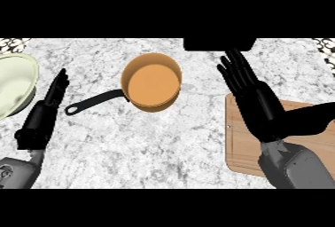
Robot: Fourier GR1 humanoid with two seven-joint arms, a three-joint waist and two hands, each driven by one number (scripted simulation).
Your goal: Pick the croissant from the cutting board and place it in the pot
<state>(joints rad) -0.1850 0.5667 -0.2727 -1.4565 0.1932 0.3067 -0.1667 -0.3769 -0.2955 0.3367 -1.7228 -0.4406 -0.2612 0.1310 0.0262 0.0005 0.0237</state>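
Observation:
An orange pot (152,82) with a black handle (95,102) stands on the marble counter, a little left of middle. The wooden cutting board (243,150) lies at the right. My right hand (262,106) hovers over the board's left part, open, with straight fingers pointing toward the counter's back and the thumb spread out to the right. No croissant shows; the hand and forearm hide much of the board. My left hand (42,117) rests open at the left, fingers up, seen edge-on, left of the pot's handle.
A large pale green plate (13,84) sits at the far left edge, close to my left hand. A dark flat object (219,43) lies at the counter's back, just beyond my right fingertips. Bare marble stretches between pot and board.

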